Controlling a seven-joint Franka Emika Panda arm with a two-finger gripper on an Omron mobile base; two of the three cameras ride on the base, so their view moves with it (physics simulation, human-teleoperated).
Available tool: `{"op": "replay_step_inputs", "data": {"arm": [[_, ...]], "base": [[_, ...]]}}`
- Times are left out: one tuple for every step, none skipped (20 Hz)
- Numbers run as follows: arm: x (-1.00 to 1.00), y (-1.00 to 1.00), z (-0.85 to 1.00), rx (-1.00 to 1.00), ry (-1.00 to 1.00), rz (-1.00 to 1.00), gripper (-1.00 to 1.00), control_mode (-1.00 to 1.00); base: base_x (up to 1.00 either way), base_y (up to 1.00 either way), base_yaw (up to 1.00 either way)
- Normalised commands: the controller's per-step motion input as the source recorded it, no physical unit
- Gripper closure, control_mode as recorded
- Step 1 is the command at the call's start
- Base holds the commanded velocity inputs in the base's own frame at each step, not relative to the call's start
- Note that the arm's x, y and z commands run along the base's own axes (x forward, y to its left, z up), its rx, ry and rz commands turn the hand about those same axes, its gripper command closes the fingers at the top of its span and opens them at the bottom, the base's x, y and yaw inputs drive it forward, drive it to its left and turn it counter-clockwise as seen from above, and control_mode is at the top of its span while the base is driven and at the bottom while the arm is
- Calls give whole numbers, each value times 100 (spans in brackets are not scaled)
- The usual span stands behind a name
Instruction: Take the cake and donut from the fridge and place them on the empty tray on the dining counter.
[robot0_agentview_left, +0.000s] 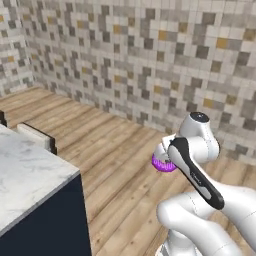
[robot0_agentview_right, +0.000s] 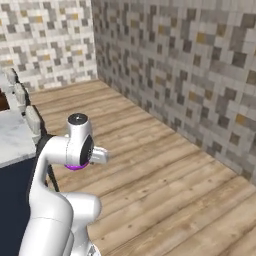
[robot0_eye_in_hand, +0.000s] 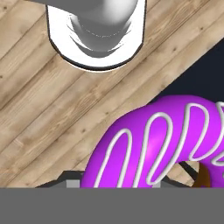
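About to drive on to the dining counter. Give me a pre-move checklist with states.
1. Donut in the hand: ok, purple icing sits right at the fingers.
2. Grip secure: cannot tell, the finger contact is hidden.
3. Dining counter within sight: ok, marble top at left.
4. Tray visible: not ok.
5. Wooden floor ahead free of obstacles: ok.
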Motion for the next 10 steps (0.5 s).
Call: {"op": "replay_step_inputs", "data": {"arm": [[0,0,0,0,0,0,100,100],[0,0,0,0,0,0,100,100],[0,0,0,0,0,0,100,100],[0,0,0,0,0,0,100,100],[0,0,0,0,0,0,100,100],[0,0,0,0,0,0,100,100],[0,0,0,0,0,0,100,100],[0,0,0,0,0,0,100,100],[0,0,0,0,0,0,100,100],[0,0,0,0,0,0,100,100]], "base": [[62,-48,36],[62,-51,36],[61,-51,37],[60,-52,38],[59,-50,38],[57,-49,38],[56,-48,38],[57,-46,38],[50,-43,38],[50,-40,37]]}}
